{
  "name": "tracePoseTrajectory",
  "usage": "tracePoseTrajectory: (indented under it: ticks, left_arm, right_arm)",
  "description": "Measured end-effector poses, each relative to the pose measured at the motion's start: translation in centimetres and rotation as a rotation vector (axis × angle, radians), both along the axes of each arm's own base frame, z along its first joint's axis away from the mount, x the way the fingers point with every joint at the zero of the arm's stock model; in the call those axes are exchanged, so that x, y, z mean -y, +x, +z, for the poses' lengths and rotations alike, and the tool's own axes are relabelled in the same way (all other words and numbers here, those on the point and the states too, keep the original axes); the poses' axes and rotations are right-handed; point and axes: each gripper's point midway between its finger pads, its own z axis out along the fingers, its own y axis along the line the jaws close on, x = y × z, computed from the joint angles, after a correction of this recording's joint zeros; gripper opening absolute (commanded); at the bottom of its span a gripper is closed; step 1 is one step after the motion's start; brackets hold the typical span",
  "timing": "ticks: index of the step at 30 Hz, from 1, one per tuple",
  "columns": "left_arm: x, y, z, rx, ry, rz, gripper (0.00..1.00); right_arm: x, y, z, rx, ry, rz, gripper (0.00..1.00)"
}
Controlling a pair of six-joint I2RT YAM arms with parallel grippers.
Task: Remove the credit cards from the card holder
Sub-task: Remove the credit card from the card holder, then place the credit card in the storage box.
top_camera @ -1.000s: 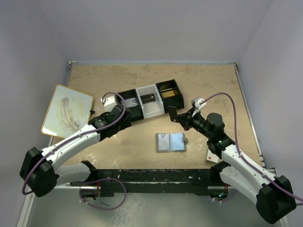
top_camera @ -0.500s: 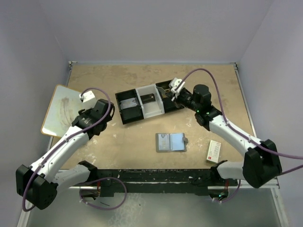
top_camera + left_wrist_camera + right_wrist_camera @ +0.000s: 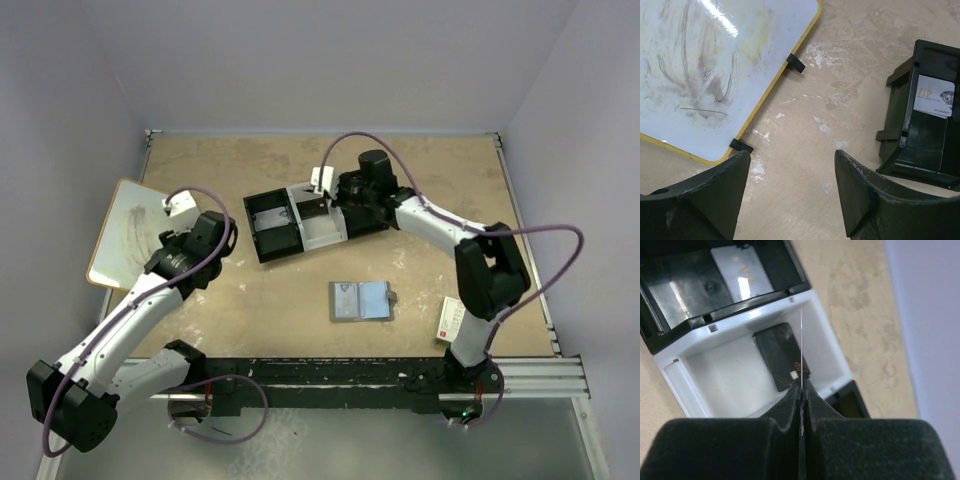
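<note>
The grey card holder [image 3: 360,300] lies open and flat on the table near the front middle, away from both grippers. My right gripper [image 3: 333,203] is shut on a thin card [image 3: 801,347], seen edge-on, above the white middle compartment of the three-compartment tray [image 3: 322,232]. A black card [image 3: 781,356] lies in that white compartment [image 3: 715,372]. A pale card [image 3: 741,271] lies in the black compartment beside it and also shows in the left wrist view [image 3: 935,96]. My left gripper [image 3: 792,156] is open and empty over bare table left of the tray.
A yellow-edged whiteboard [image 3: 140,232] lies at the left and shows in the left wrist view [image 3: 705,75]. A white-and-red small box [image 3: 452,318] lies at the front right. Walls close in the table on three sides.
My right gripper carried the card from near the card holder up and left to over the tray's white compartment. My left arm drew back left from the tray.
</note>
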Motion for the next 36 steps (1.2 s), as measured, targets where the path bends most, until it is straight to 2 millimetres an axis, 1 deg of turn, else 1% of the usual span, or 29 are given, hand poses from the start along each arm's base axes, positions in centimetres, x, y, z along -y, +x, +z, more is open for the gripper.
tracePoseTrajectory:
  ticks: [3,5,8,10,13,18,21,29,33,34,36]
  left_arm:
    - [-0.1,-0.1,0.3,0.012,-0.001,0.004,0.67]
    - [-0.2,-0.1,0.4,0.018,-0.002,0.005,0.67]
    - [-0.2,-0.1,0.5,0.021,-0.003,0.006,0.67]
    - [-0.2,-0.1,0.5,0.021,-0.003,0.005,0.67]
    - [-0.2,-0.1,0.5,0.019,0.0,0.003,0.67]
    - [-0.2,-0.1,0.5,0.016,0.003,0.001,0.67]
    - [-0.2,-0.1,0.5,0.016,0.004,0.001,0.67]
    - [-0.2,-0.1,0.5,0.016,0.003,0.0,0.67]
    - [-0.2,-0.1,0.5,0.016,0.003,-0.001,0.67]
    - [-0.2,-0.1,0.5,0.015,0.004,-0.001,0.67]
    - [-0.2,-0.1,0.5,0.015,0.004,-0.002,0.67]
  right_arm:
    - [-1.4,0.2,-3.6,-0.037,-0.081,0.033,0.0]
    - [-1.8,0.3,-5.7,-0.053,-0.13,0.038,0.0]
    - [-2.2,0.7,-7.7,-0.063,-0.191,0.035,0.0]
    - [-2.3,1.3,-8.1,-0.051,-0.216,0.03,0.0]
    - [-2.3,2.4,-8.2,-0.018,-0.243,0.012,0.0]
    - [-2.4,5.0,-8.1,0.049,-0.287,-0.036,0.0]
    - [-2.6,5.5,-8.9,0.062,-0.311,-0.035,0.0]
    - [-3.3,5.6,-11.4,0.085,-0.39,-0.029,0.0]
    - [-3.7,5.7,-11.3,0.107,-0.398,-0.044,0.04]
    - [-3.7,5.8,-11.3,0.112,-0.402,-0.05,0.06]
    - [-3.7,5.9,-11.3,0.118,-0.404,-0.058,0.19]
